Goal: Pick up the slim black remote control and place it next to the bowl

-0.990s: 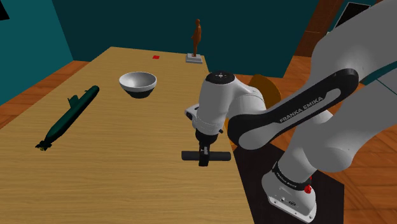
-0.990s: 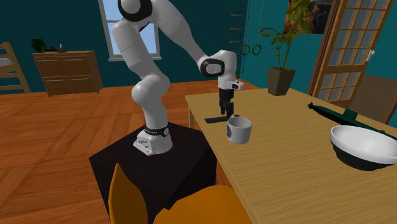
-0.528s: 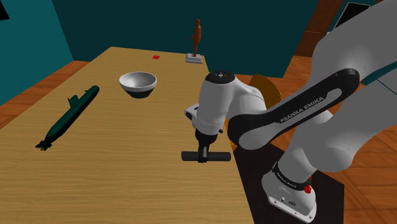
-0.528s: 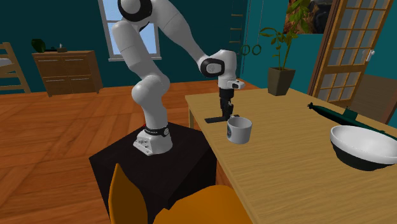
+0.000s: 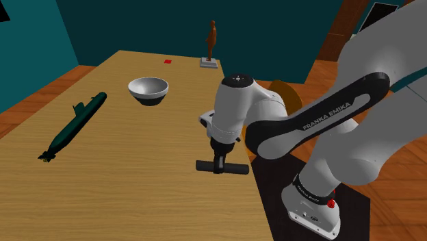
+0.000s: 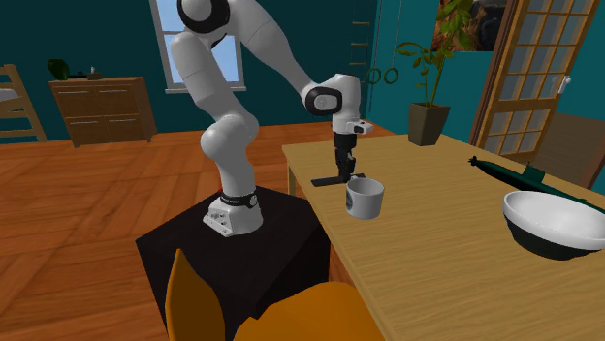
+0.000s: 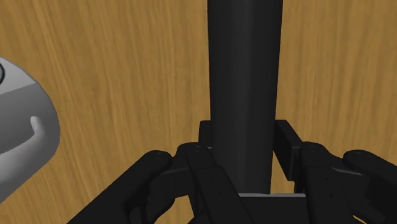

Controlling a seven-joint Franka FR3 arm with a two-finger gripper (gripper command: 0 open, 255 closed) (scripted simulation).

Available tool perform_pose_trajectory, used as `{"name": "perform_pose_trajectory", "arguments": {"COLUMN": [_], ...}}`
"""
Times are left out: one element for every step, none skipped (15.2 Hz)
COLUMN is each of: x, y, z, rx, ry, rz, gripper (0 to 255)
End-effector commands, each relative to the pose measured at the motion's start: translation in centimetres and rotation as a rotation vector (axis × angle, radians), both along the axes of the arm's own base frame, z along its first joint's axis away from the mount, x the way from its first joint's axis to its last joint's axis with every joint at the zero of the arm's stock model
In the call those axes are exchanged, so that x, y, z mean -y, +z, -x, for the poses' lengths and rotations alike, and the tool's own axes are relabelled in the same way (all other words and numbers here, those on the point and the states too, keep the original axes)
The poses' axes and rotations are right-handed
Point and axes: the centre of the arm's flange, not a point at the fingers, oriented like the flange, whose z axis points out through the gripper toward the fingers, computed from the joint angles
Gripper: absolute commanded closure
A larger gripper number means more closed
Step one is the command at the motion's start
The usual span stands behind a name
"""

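While the tool (image 7: pixel 245 143) is clamped across the black remote (image 7: pixel 245 63) near the surface (image 5: pixel 137 178) edge, grasp looks done; lift, carry to the bowl (image 5: pixel 148 87) and release remain.

The shoulder view looks down along the counter (image 5: pixel 123 185) from high; the second exterior view faces back across it, sharing the bowl (image 5: pixel 148 90); the wrist view sits close above it.

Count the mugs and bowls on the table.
2: a pale mug beside the remote, near the table edge by the stand, and a bowl farther along. The arm may hide others.
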Motion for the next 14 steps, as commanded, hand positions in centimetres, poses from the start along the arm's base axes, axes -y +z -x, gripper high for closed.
{"name": "perform_pose_trajectory", "arguments": {"x": [0.0, 0.0, 0.0, 0.0, 0.0, 0.0, 0.0, 0.0, 0.0, 0.0, 0.0, 0.0, 0.0, 0.0], "y": [0.9, 1.4, 1.9, 2.5, 3.0, 3.5, 4.1, 4.6, 5.1, 5.6, 6.2, 6.7, 7.2, 7.7], "z": [0.0, 0.0, 0.0, 0.0, 0.0, 0.0, 0.0, 0.0, 0.0, 0.0, 0.0, 0.0, 0.0, 0.0], "rx": [-0.001, -0.001, -0.001, -0.001, -0.001, -0.001, -0.001, -0.001, -0.001, -0.001, -0.001, -0.001, -0.001, -0.001], "ry": [-0.001, -0.001, -0.001, -0.001, -0.001, -0.001, -0.001, -0.001, -0.001, -0.001, -0.001, -0.001, -0.001, -0.001], "rz": [0.001, 0.001, 0.001, 0.001, 0.001, 0.001, 0.001, 0.001, 0.001, 0.001, 0.001, 0.001, 0.001, 0.001], "gripper": [255, 255, 255, 255, 255, 255, 255, 255, 255, 255, 255, 255, 255, 255]}}
